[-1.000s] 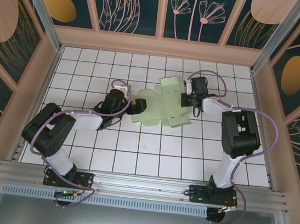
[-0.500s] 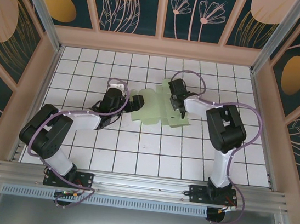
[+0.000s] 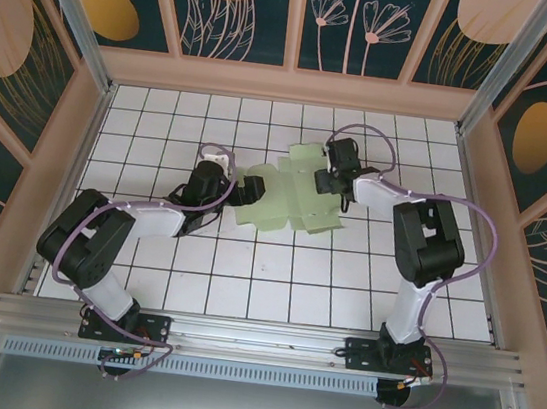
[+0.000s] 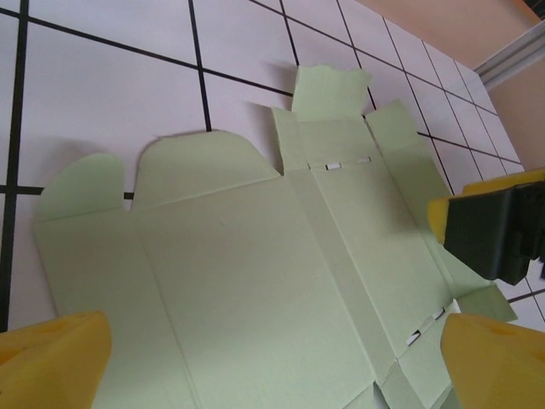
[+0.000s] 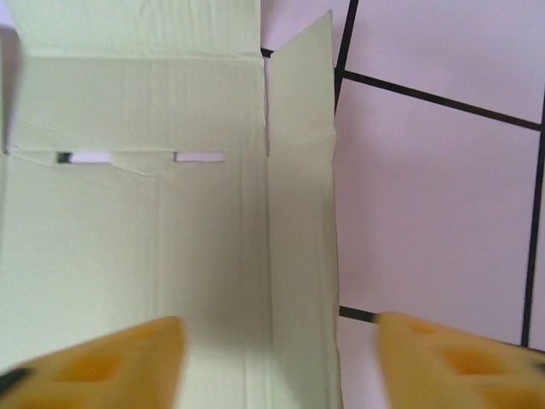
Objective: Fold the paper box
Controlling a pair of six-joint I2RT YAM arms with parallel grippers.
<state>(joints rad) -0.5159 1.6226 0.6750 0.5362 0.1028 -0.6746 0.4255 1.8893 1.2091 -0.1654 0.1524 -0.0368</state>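
The paper box (image 3: pixel 289 199) is a pale mint-green creased cut-out lying mostly flat on the white tiled floor, with its flaps spread out. My left gripper (image 3: pixel 245 193) hovers over the box's left end, open. In the left wrist view its yellow fingertips (image 4: pixel 51 358) stand far apart above the card (image 4: pixel 255 273). My right gripper (image 3: pixel 329 184) is at the box's right side, open. In the right wrist view its gripper (image 5: pixel 281 366) straddles the narrow side strip of the box (image 5: pixel 298 239), with neither pad pressing the card.
The white tiled floor (image 3: pixel 274 275) is ringed by peach walls (image 3: pixel 289 86) with an aluminium rail (image 3: pixel 236 336) at the near edge. My right gripper's black finger with a yellow pad (image 4: pixel 490 234) shows in the left wrist view, over the box's far side.
My right gripper was shut and now stands open. It swung left over the box, then back slightly right. The box shifted a little. The left arm barely moved.
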